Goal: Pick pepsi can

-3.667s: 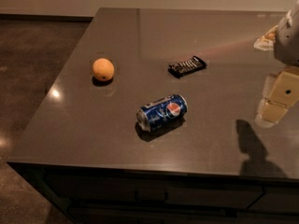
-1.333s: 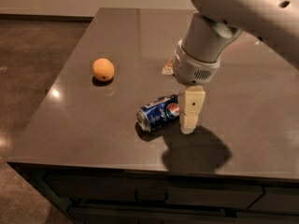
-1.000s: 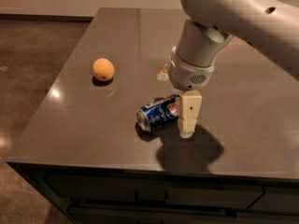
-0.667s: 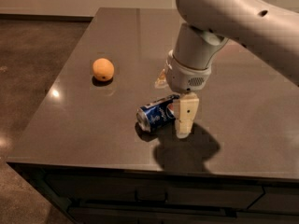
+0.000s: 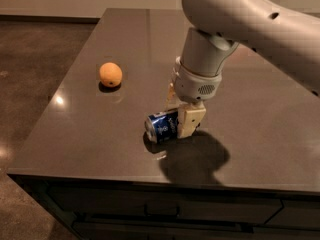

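Pepsi can lying on its side on the dark counter [image 5: 90, 134], gripper down over it.
At the left sits an orange [image 5: 110, 74], well apart from the rest. Right of it, near the front edge, the pepsi can [image 5: 161, 127] is blue with a silver end facing left; its round logo shows faintly, and the lettering is too small to read. The gripper [image 5: 180, 112] straddles the can's right end with fingers spread, one before it and one behind, and the can rests on the counter.
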